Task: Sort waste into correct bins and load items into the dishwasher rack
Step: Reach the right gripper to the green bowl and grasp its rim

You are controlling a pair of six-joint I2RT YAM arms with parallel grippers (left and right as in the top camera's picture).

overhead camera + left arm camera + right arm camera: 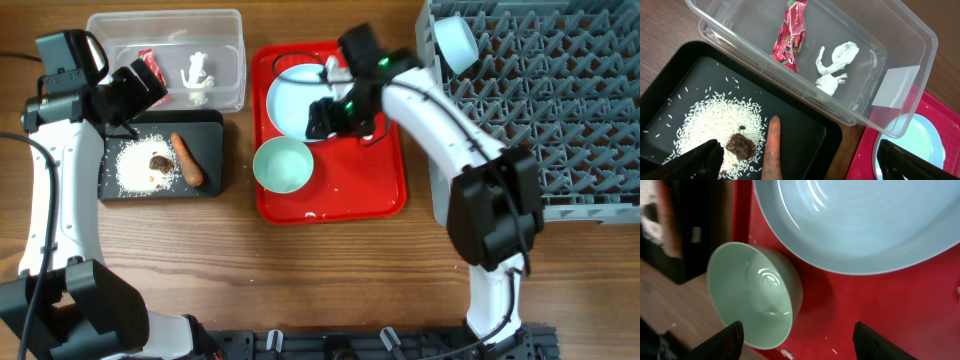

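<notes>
1. Your waste lay sorted: the small red wrapper [790, 35] and the crumpled white scrap [835, 65] sat in the clear translucent plastic tub [165, 16]. The white rice-like crumbs [715, 120], the small brown food lump [740, 145] and the short orange carrot piece [772, 147] lay in the shallow glossy black tub [208, 130] just in front of it.
2. Your dishes were split. The large light-blue round plate [293, 100] and the pale-green bowl [283, 165] stood on the flat red serving tray [375, 180], the bowl at the tray's near left corner, just beside the plate. A light-blue bowl [455, 42] sat tilted at the far left corner of the large grey plastic grid rack [570, 110].
3. Your right gripper [797, 337] hung over the tray at the plate's near edge, with the green bowl just ahead of it. Its fingers stood apart and had hold of nothing.
4. Your left gripper [802, 162] hovered above the two tubs with its fingers spread wide and empty.
5. The tubs, tray and rack stood side by side on the wooden worktop [330, 270], the tray between the tubs and the rack.
</notes>
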